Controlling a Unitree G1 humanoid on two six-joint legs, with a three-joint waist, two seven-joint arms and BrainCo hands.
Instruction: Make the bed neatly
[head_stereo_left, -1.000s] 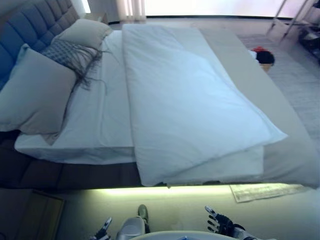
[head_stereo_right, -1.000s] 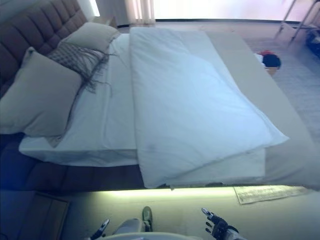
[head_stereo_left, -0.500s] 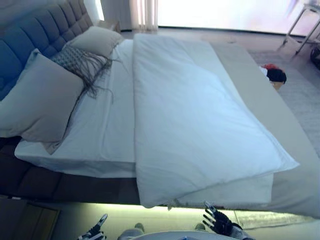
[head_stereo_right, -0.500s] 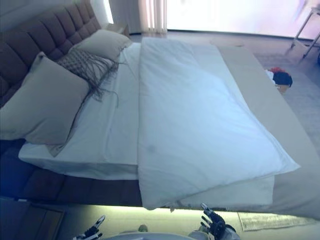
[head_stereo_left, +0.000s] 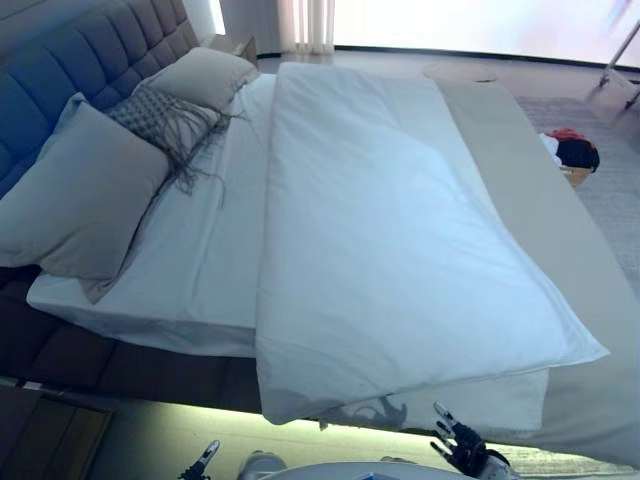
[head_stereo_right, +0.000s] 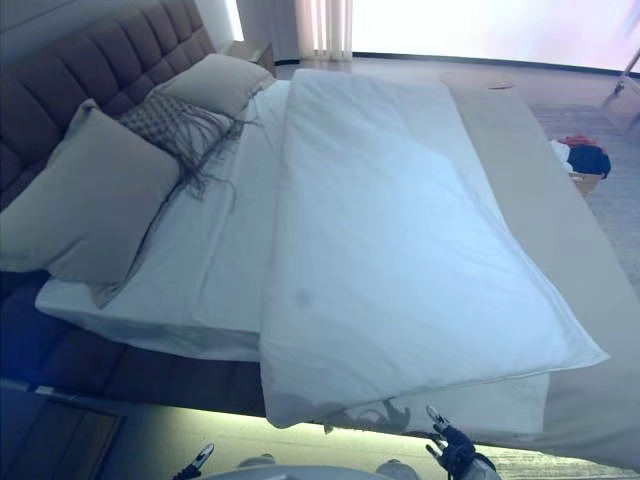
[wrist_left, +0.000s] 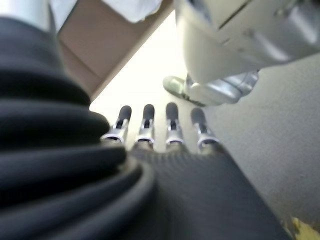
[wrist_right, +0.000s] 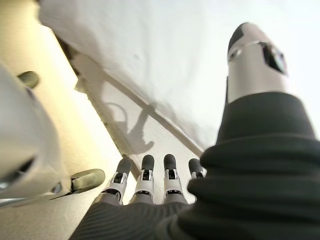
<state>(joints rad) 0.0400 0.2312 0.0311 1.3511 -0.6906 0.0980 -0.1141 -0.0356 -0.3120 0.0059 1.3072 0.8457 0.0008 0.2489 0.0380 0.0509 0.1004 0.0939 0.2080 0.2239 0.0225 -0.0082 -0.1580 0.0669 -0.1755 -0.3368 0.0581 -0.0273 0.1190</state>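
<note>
A white duvet (head_stereo_left: 390, 230) lies folded lengthwise down the middle of the bed, its near corner hanging over the bed's side edge. Beside it the white sheet (head_stereo_left: 200, 250) is bare. Two grey pillows (head_stereo_left: 80, 190) and a fringed dark cushion (head_stereo_left: 160, 115) lean by the tufted headboard (head_stereo_left: 70, 70). A grey cover (head_stereo_left: 560, 250) shows on the duvet's far side. My right hand (head_stereo_left: 462, 448) is low in front of the bed edge, open, fingers (wrist_right: 145, 175) straight and holding nothing. My left hand (head_stereo_left: 200, 462) shows only at the bottom edge, open and empty, its fingers (wrist_left: 170, 120) straight.
A lit strip glows under the bed frame (head_stereo_left: 160, 370). A wooden nightstand (head_stereo_left: 40, 440) stands at the lower left. A basket with red and dark things (head_stereo_left: 575, 155) sits on the floor at the far right. A bright window runs along the back.
The camera has moved closer to the bed and the whole scene has shifted. My hands still sit about as low in the frame, the right one nearer the duvet's hanging corner.
</note>
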